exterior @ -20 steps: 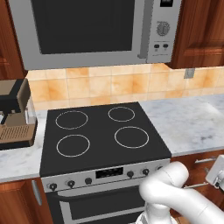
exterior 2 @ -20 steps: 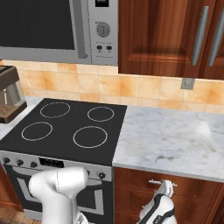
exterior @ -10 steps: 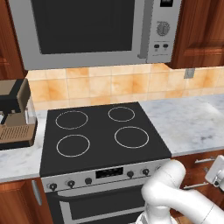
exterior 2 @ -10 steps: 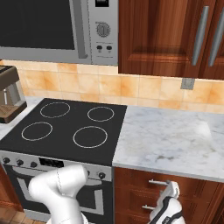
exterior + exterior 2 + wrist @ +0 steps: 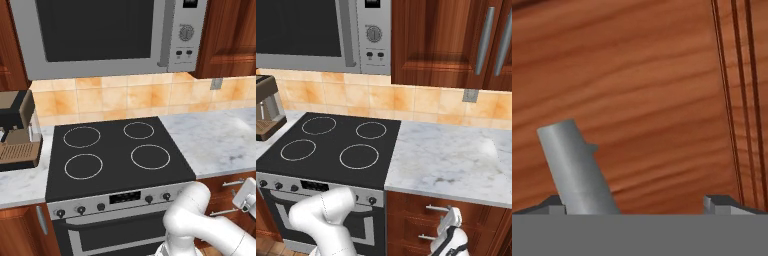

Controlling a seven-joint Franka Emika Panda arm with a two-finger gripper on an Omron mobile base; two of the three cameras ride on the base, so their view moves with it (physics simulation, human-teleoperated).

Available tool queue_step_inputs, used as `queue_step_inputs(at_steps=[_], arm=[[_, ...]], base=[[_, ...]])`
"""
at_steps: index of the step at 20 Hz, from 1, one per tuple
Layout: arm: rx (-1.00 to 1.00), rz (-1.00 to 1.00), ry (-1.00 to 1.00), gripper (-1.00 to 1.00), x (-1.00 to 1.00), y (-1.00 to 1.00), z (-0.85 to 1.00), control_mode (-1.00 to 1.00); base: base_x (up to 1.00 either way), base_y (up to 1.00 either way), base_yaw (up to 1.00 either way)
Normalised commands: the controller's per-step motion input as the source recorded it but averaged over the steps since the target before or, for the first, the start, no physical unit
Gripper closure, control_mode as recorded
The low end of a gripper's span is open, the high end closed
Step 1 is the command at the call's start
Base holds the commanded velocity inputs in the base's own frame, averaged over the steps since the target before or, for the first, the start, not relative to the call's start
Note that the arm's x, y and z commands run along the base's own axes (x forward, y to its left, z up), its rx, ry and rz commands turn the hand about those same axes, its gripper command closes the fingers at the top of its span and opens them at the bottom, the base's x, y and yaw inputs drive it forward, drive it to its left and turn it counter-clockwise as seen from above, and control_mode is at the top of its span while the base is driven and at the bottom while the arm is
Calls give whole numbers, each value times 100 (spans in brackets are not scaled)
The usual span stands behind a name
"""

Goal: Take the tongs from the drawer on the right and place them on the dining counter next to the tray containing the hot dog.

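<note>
My gripper [image 5: 448, 226] hangs low in front of the right-hand drawer [image 5: 416, 206], just under the marble worktop beside the stove. Its jaws stand open and hold nothing. In the hand view the drawer's reddish wood front [image 5: 652, 90] is very close, and a grey metal handle bar [image 5: 574, 165] slants up just inside the left fingertip [image 5: 552, 204]; the right fingertip [image 5: 722, 203] sits far from it. The left base view has the white hand [image 5: 247, 196] at the right edge, next to the drawer handles [image 5: 232, 184]. The drawer is closed, so the tongs are hidden. Dining counter, tray and hot dog are out of view.
A black four-ring stove [image 5: 331, 147] with a knob panel and oven door sits left of the drawers. Marble worktop [image 5: 451, 160] lies above them. A coffee machine [image 5: 17, 130] stands at the far left, with the microwave [image 5: 100, 35] and wood cabinets overhead.
The hand has drifted right and slightly down along the drawer fronts, nearer the handle's right end. The elbow followed it. The jaws stay open.
</note>
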Motion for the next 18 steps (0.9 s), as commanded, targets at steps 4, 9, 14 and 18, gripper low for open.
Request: queue_step_inputs(at_steps=[4,9,14,18], arm=[[0,0,-14,-100,9,2,0,-100],[0,0,-20,-100,0,4,20,-100],[0,-1,0,-100,4,0,0,-100],[0,0,0,-100,1,0,0,-100]], base=[[0,0,0],[0,0,0],[0,0,0],[0,0,0]])
